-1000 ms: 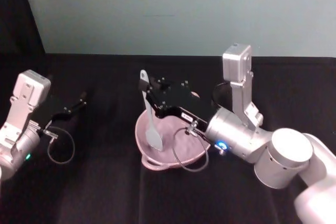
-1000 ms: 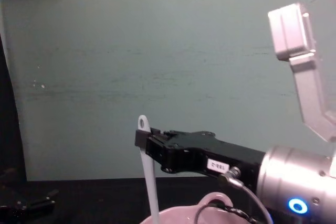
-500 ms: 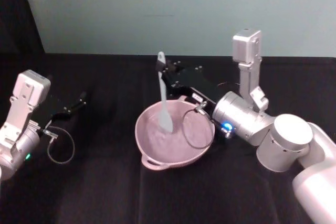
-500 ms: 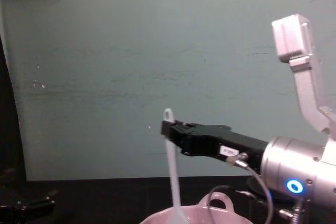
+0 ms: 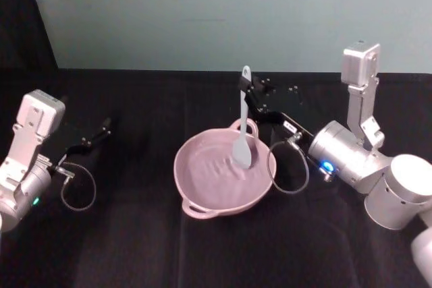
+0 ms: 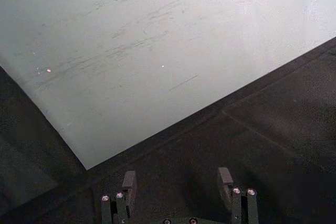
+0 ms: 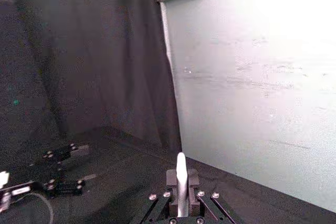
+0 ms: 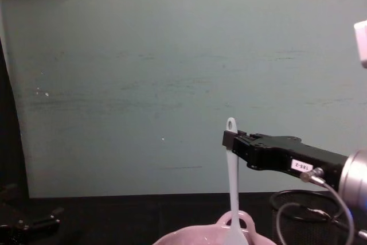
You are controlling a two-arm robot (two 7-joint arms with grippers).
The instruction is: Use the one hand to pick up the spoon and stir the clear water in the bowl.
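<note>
A small white label is showing on the side of the right gripper, back from its fingertips toward the wrist. Its dark print is reading roughly as "188-2"; only the closing "-2" is coming through clearly.

— Where was the right arm?
— In the head view it reached in from four o'clock, its silver wrist angled toward ten o'clock. The right gripper was at the tip, fingers clamped on the spoon near the handle's top.
— And the left arm?
— Parked low at nine o'clock. The left gripper pointed toward two o'clock, its fingers spread apart.
</note>
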